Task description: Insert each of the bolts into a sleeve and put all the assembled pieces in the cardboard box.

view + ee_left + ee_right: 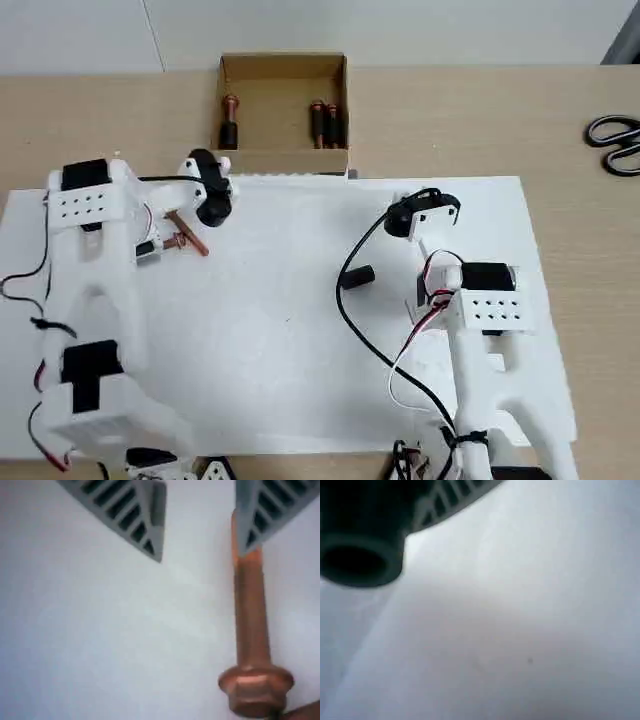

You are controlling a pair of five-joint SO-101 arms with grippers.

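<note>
On your white board [300, 350], the left gripper [200, 555] gapes wide and holds nothing. The copper bolt [251, 625] lies with its shank end under one fingertip. The right gripper holds the black sleeve [360, 555].

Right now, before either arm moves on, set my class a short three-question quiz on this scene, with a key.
1. True or false: the cardboard box already holds three assembled pieces.
2. Pick one: the loose black sleeve is A) in the box, B) in the right gripper, C) on the floor.
3. Fill the gap: the left gripper is ____, with a bolt right beside it.
Key: 1 true; 2 B; 3 open.
</note>
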